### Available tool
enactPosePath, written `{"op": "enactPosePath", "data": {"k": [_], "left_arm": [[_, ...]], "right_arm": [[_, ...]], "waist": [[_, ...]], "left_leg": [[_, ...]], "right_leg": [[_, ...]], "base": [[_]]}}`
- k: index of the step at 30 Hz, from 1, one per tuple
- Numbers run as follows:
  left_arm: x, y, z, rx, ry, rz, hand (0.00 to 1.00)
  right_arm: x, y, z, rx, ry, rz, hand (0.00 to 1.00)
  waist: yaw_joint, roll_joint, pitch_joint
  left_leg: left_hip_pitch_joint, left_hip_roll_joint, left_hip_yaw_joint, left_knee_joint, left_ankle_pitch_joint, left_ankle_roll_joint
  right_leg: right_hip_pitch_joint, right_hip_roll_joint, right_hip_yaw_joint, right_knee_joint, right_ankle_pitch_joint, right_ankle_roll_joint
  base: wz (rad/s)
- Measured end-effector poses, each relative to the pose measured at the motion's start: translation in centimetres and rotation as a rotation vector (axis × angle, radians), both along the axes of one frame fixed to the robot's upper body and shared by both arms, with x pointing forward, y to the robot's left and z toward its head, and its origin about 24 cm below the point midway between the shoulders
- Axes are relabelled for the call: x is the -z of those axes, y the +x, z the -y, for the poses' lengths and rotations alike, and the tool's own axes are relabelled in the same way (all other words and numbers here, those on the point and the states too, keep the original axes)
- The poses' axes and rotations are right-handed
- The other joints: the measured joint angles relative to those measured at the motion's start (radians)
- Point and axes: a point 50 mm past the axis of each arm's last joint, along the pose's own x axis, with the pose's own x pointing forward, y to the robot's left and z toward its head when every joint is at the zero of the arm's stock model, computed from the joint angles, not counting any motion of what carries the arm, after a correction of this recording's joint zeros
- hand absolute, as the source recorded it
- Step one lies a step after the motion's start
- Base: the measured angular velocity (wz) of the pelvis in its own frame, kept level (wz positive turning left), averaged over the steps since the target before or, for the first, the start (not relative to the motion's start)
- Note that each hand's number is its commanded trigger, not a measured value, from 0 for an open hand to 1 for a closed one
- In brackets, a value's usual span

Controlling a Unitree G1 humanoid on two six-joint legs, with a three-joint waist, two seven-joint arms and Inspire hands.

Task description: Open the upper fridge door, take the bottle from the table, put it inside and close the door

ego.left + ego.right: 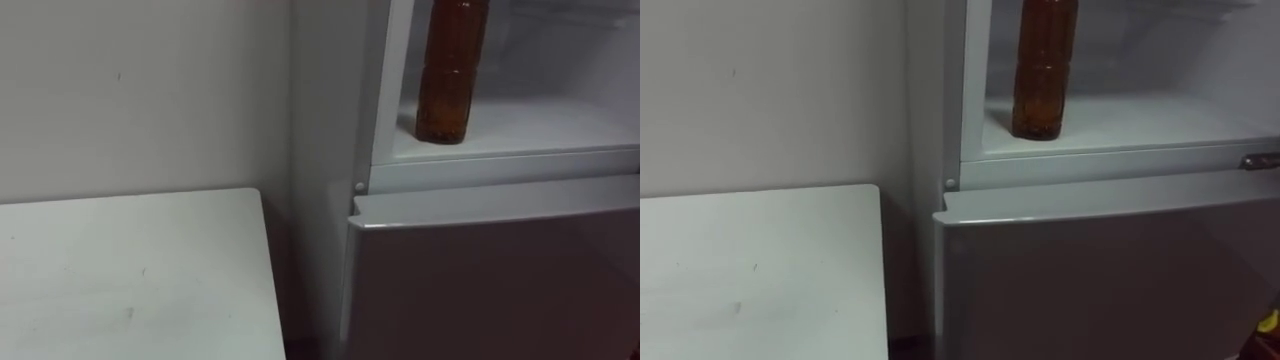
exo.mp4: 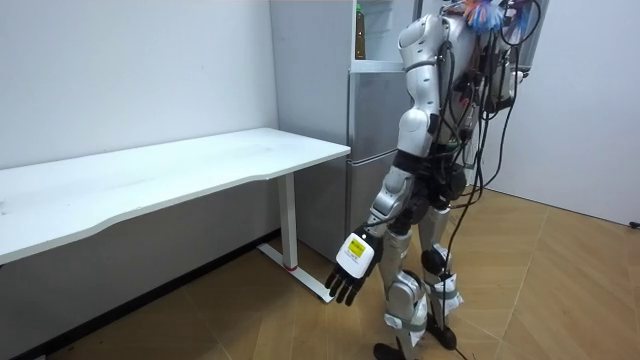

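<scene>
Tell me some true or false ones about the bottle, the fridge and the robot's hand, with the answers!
1. The brown bottle stands upright on the upper fridge shelf. True.
2. The lower fridge door is swung wide open. False: it covers the lower compartment.
3. The left hand holds the bottle. False: it hangs open by the robot's side, holding nothing.
4. A white table stands to the left of the fridge. True.

The eye views are dim. Inside the fridge [image 1: 500,172] the light is paler, the bottle [image 1: 450,70] dark against it. Left of the fridge, deep shadow fills the gap by the table [image 1: 130,270]. The room view is evenly bright.
</scene>
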Motion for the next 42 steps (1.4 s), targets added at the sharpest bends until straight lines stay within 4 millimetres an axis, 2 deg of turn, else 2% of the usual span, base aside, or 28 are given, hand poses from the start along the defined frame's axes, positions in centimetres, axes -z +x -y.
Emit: {"op": "enactPosePath", "data": {"k": [7, 23, 30, 34, 39, 42], "left_arm": [[0.1, -0.1, 0.1, 0.000, -0.028, -0.003, 0.00], [0.4, -0.7, 0.8, 0.015, -0.079, -0.026, 0.00], [0.7, 0.5, 1.0, 0.026, -0.085, 0.012, 0.00], [0.7, 0.4, 1.1, 0.027, -0.085, 0.012, 0.00], [0.7, 0.1, 1.1, 0.027, -0.085, -0.003, 0.00], [0.7, 0.2, 1.2, 0.035, -0.085, -0.005, 0.00]], "right_arm": [[-0.2, 0.6, -0.6, -0.011, 0.005, -0.034, 0.00], [-0.3, 1.3, -1.5, -0.036, 0.000, -0.039, 0.00], [-0.2, 2.3, -2.9, -0.078, -0.048, -0.079, 0.00], [-0.2, 2.9, -3.9, -0.112, -0.082, -0.092, 0.00], [-0.2, 2.7, -5.5, -0.169, -0.114, -0.107, 0.00], [-0.3, 3.0, -6.7, -0.211, -0.154, -0.123, 0.00]], "waist": [[0.000, -0.004, 0.0027], [0.008, -0.004, 0.0031], [0.028, 0.005, 0.0093], [0.028, 0.010, 0.0125], [0.034, 0.013, 0.0117], [0.042, 0.021, 0.0078]], "left_leg": [[0.009, -0.003, 0.002, 0.002, 0.000, 0.001], [0.005, -0.002, 0.008, 0.012, 0.001, 0.000], [0.010, 0.000, 0.020, 0.015, 0.000, 0.001], [0.007, 0.002, 0.024, 0.015, 0.001, 0.001], [0.004, 0.002, 0.023, 0.015, 0.001, 0.001], [0.004, 0.001, 0.024, 0.016, 0.000, 0.001]], "right_leg": [[-0.005, -0.005, 0.006, 0.020, -0.015, 0.002], [-0.017, -0.006, 0.011, 0.037, -0.016, -0.001], [-0.028, -0.003, 0.035, 0.056, -0.016, -0.002], [-0.033, -0.003, 0.036, 0.059, -0.014, -0.005], [-0.033, -0.002, 0.034, 0.056, -0.013, -0.006], [-0.035, -0.002, 0.035, 0.055, -0.013, -0.006]], "base": [[-0.02], [-0.01], [-0.08], [-0.04], [0.00], [0.00]]}}
